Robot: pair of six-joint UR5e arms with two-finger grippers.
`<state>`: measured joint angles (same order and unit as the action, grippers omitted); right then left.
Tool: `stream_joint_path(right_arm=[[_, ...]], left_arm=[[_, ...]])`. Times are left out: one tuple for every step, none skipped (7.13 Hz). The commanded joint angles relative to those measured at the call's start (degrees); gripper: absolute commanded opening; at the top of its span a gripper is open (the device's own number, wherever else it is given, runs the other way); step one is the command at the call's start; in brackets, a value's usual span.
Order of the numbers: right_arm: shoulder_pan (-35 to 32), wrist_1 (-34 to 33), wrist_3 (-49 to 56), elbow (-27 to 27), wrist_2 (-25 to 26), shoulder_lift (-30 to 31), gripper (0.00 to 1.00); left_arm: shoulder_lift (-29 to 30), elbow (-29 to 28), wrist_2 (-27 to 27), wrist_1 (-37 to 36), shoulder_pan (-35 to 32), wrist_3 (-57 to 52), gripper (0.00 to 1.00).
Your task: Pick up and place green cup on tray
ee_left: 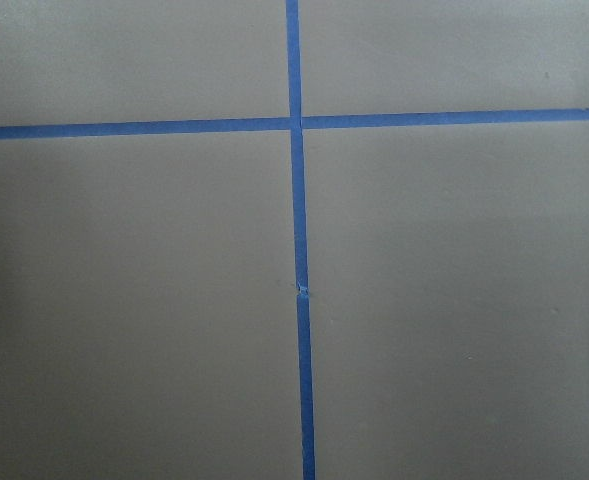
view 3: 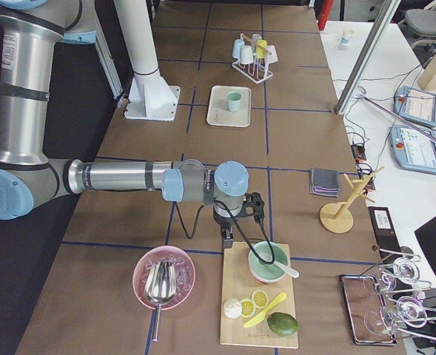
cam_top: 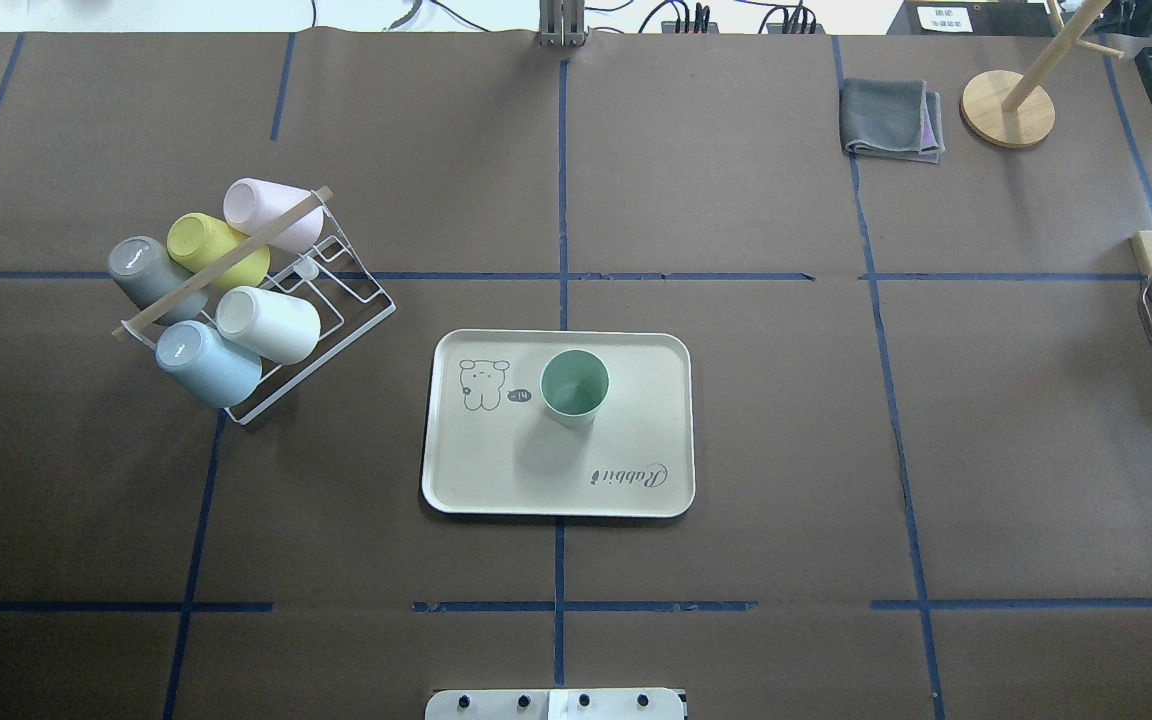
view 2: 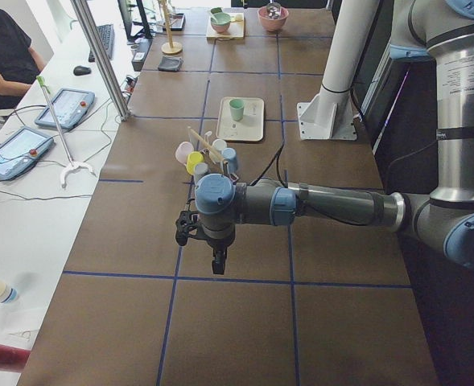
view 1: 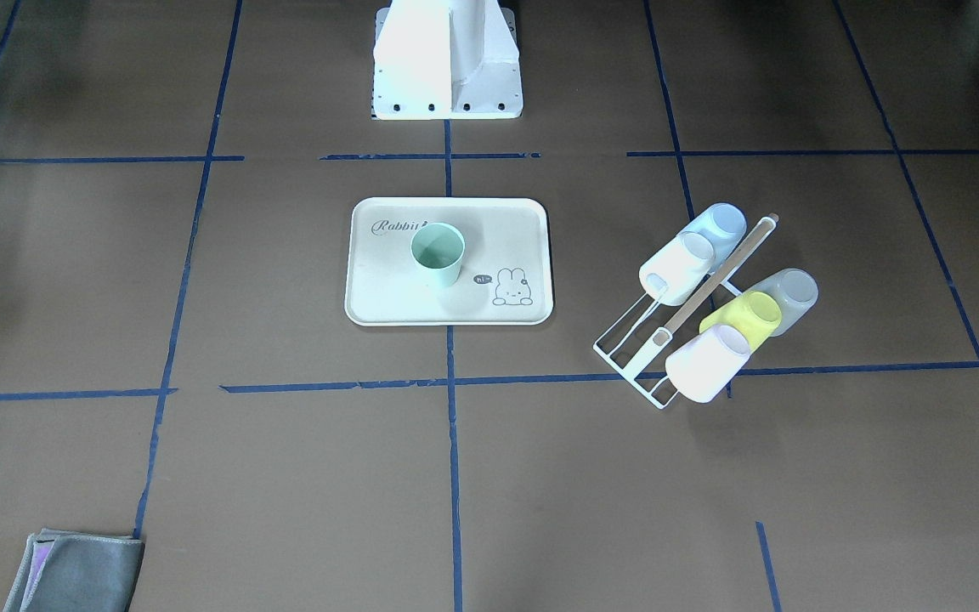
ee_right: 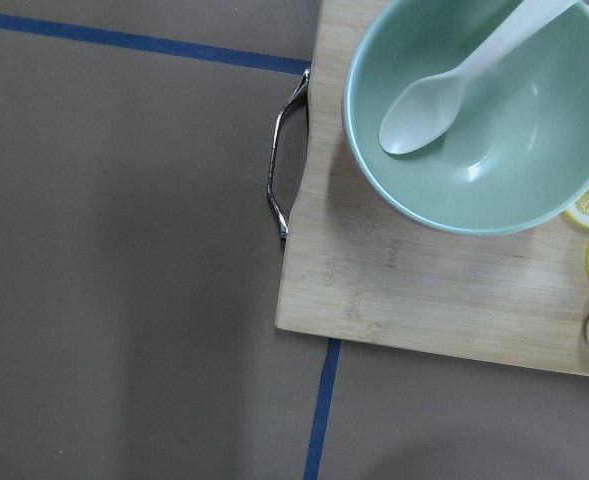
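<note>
Mint-green plastic, the one green cup point(cam_top: 574, 386) stands upright near the middle of the single cream tray point(cam_top: 496, 475), mouth up and long axis vertical. Five other cups point(cam_top: 266, 325) lie tilted on one wire rack point(cam_top: 361, 295), on the robot's left of the tabletop point(cam_top: 786, 420). The left claw point(view 2: 218, 261) and right claw point(view 3: 227, 238) hang well apart from the tray. I cannot tell whether either is open or closed.
</note>
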<state>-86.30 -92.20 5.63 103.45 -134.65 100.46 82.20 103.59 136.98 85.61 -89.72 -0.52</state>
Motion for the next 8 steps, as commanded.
stream_joint_path(right_arm=[[0.00,0.00,-0.09,0.00,0.00,0.00,0.99],[0.00,0.00,-0.09,0.00,0.00,0.00,0.99],[0.00,0.00,-0.09,0.00,0.00,0.00,0.99],[0.00,0.17,-0.18,0.00,-0.08,0.08,0.99],[0.00,0.18,-0.27,0.09,-0.26,0.17,0.99],[-0.09,0.35,-0.35,0.09,-0.26,0.17,0.99],[0.00,0.26,-0.44,0.09,-0.35,0.17,0.99],[-0.09,0.18,-0.53,0.18,-0.96,0.43,0.99]], left_arm=[[0.06,-0.06,-3.53,0.09,0.33,-0.45,1.00],[0.06,-0.06,-3.65,0.09,0.33,-0.54,1.00],[0.15,-0.06,-3.65,0.00,0.68,-0.54,1.00],[0.06,-0.06,-3.65,0.00,0.95,-0.54,1.00],[-0.02,0.55,-3.04,-0.17,0.95,-0.45,1.00],[-0.11,0.65,-3.04,-0.09,0.95,-0.45,1.00],[-0.20,0.65,-2.95,-0.09,0.86,-0.54,1.00],[-0.29,0.65,-2.95,-0.17,0.95,-0.54,1.00]])
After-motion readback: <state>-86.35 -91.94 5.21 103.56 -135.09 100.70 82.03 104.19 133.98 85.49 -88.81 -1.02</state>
